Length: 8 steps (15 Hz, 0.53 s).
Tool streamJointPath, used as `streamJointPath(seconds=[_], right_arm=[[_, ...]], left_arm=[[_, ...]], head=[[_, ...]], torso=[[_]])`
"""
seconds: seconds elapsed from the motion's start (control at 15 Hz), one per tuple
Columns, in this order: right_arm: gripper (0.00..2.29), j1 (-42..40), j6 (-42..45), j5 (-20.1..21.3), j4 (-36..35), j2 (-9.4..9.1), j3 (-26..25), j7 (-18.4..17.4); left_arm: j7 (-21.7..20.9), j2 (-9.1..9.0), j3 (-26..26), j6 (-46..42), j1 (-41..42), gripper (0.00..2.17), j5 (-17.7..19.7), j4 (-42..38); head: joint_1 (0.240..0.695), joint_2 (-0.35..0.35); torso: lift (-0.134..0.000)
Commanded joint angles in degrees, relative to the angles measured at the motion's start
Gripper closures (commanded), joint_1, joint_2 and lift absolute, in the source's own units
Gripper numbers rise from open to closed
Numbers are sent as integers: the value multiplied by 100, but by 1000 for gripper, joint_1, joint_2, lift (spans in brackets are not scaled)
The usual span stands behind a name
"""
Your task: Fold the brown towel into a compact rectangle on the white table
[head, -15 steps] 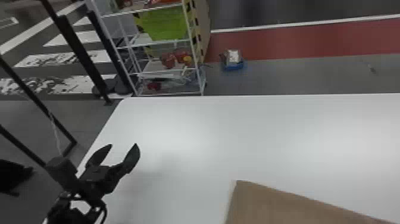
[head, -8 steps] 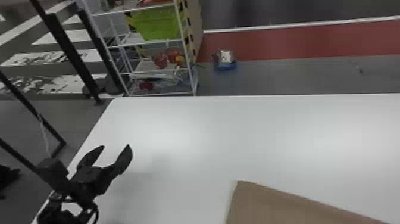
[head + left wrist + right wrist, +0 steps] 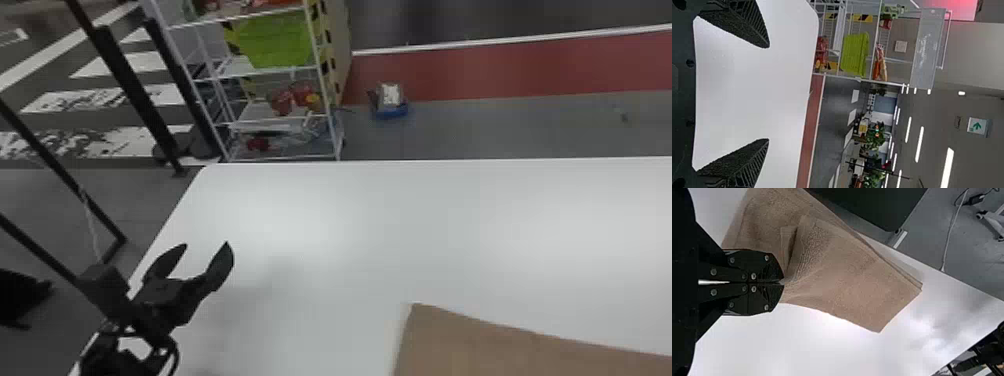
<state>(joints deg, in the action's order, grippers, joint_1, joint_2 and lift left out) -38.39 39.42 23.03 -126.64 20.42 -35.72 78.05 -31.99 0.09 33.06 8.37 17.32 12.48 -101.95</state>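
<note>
The left gripper [image 3: 206, 244], its fingers spread wide and holding nothing, is poised above the left side of the white table [image 3: 400, 220] in the head view. To its right, well apart across a stretch of tabletop, the brown towel [image 3: 480, 345] lies at the near edge of the view, one corner pointing away from the robot. In the right wrist view, the right gripper [image 3: 782, 282] has its fingers pressed together on the towel, which creases at the fingertips and spreads out folded, with layered edges, over the tabletop.

Beyond the table, from left to right, black posts [image 3: 135, 90] stand on the floor, a white wire rack [image 3: 327, 100] bears a lime-green bin [image 3: 275, 40], and a small blue-based object [image 3: 391, 102] sits on the floor near a red strip [image 3: 500, 72].

Compared with a second earlier, the towel's corner sits slightly farther right of the left gripper, which is in nearly the same spot over the table, its fingers just as widely parted.
</note>
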Motion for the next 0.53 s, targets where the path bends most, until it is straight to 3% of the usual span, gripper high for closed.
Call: streamJointPath(seconds=[0.0,0.2,0.47], right_arm=[[1528,-239,263,-203,140,-12,-427,28],[1528,104,439,430,922,67,13,28],[1528,324,422,509,1124,111,224,28]], left_arm=[[0,-24,-1,-14,-9,22,0,35],[0,-24,-71,-32,-18,22,-35,61],[9,-24,-71,-32,-18,22,-35,61]], head=[[695,241],[695,197],[695,164]], torso=[[-123],[-123],[-123]])
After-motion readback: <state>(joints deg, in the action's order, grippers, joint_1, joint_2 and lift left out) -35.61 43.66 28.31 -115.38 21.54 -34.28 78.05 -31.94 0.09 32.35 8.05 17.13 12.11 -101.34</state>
